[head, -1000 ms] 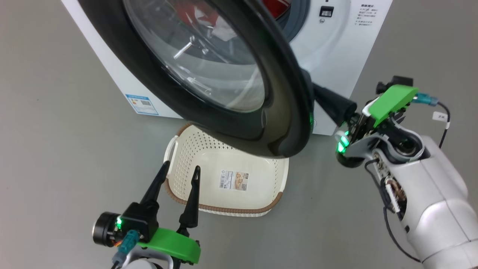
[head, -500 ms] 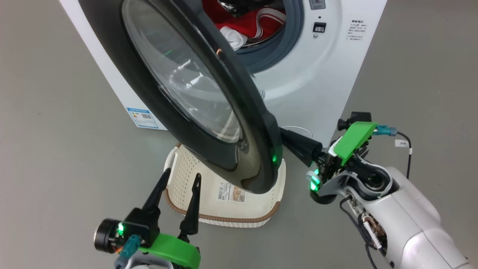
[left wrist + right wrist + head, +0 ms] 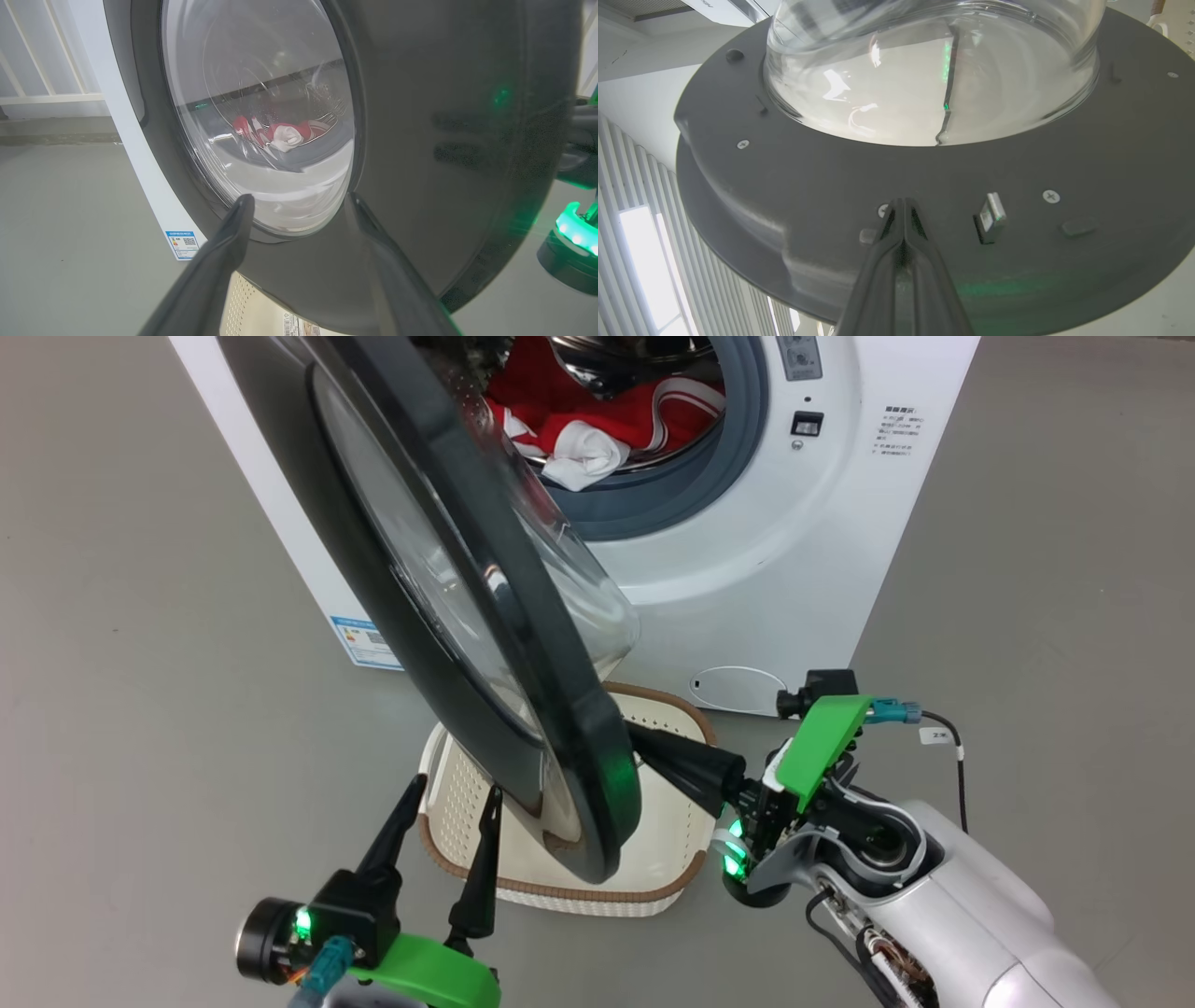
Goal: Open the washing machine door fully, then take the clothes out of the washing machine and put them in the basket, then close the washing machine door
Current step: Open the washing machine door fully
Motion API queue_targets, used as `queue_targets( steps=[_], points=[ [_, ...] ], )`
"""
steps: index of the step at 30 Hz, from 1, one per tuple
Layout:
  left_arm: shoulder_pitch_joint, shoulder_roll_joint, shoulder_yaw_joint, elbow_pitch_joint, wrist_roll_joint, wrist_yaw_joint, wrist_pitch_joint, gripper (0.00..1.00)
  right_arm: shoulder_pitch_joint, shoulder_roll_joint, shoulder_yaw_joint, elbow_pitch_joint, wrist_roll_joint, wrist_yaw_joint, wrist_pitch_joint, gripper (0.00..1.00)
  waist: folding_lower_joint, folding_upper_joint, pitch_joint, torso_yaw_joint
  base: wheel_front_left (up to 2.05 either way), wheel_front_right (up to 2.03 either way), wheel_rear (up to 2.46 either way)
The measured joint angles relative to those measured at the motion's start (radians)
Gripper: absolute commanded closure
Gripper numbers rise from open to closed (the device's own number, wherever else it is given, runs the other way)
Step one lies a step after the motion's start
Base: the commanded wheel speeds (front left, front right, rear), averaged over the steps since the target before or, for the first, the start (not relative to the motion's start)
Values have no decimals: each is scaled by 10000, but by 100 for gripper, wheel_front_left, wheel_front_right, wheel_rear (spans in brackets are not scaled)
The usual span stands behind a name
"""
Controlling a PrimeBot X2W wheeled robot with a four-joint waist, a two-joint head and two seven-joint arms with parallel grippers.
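The white washing machine stands at the top of the head view, with red and white clothes lying in its drum. The washing machine door stands swung out, edge-on to the head view, above the cream basket. My right gripper is shut, its tips pressed against the door's inner face below the glass bowl. My left gripper is open and holds nothing, in front of the door's outer face. Through the glass the clothes show.
The basket sits on the grey floor right under the door's lower edge. A blue label marks the machine's left side and a small round flap sits low on its front. A metal latch sticks out beside my right fingertips.
The door has swung further open, toward the left, with my shut right gripper against its inner side. The head camera shifted too. More of the drum and clothes shows. My left gripper stayed open.
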Motion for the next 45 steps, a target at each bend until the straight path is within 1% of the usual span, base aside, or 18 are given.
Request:
queue_targets(
  steps=[9,14,19,24,27,28,29,30,31,32,33,34,38,45],
  points=[
    [4,2,27,-2,0,0,0,0,180,4,493,-353,184,-2,-196,100,0,0,-44,31,0,0,0],
    [35,2,38,0,0,2,0,0,306,42,389,-422,198,-2,-441,100,0,0,-64,-38,0,0,0],
    [55,2,104,-2,0,0,0,0,918,84,-420,-890,169,-2,-968,100,0,0,-92,-167,0,0,0],
    [151,2,226,-6,29,-2,0,0,1757,96,-1446,-1517,-301,-2,-1394,100,0,1,-91,-356,0,0,0],
    [183,2,290,-4,33,-65,0,0,2455,111,-2224,-2104,-460,-2,-1622,100,0,0,-109,-453,0,0,0],
    [189,2,332,-4,58,-71,0,0,2891,113,-2683,-2516,-704,-2,-1799,100,1,0,-124,-516,0,0,0],
    [191,2,351,-2,94,-73,0,0,3098,121,-2880,-2702,-880,-2,-1904,94,0,0,-132,-549,0,0,0],
    [193,2,368,-2,96,-73,0,0,3311,125,-3072,-2892,-1037,-2,-1998,75,0,0,-142,-584,0,0,0],
    [196,0,382,0,96,-75,0,0,3527,127,-3254,-3062,-1241,-2,-2132,61,0,0,-154,-617,0,0,0],
    [202,2,403,6,98,-75,0,0,3741,128,-3409,-3208,-1453,-2,-2293,32,0,0,-168,-652,0,0,0],
    [212,2,416,12,98,-77,0,0,3969,125,-3534,-3352,-1657,-2,-2414,7,0,0,-188,-688,0,0,0],
    [228,2,431,17,98,-77,0,0,4207,132,-3674,-3528,-1885,-2,-2571,0,0,0,-206,-725,0,0,0],
    [435,2,516,21,98,-77,0,0,5055,146,-4082,-4171,-2560,-2,-3089,0,0,0,-267,-884,0,0,0],
    [618,8,637,44,104,-79,0,0,6164,125,-4257,-4696,-4148,-2,-4077,0,0,0,-391,-1127,0,0,0]
  ],
)
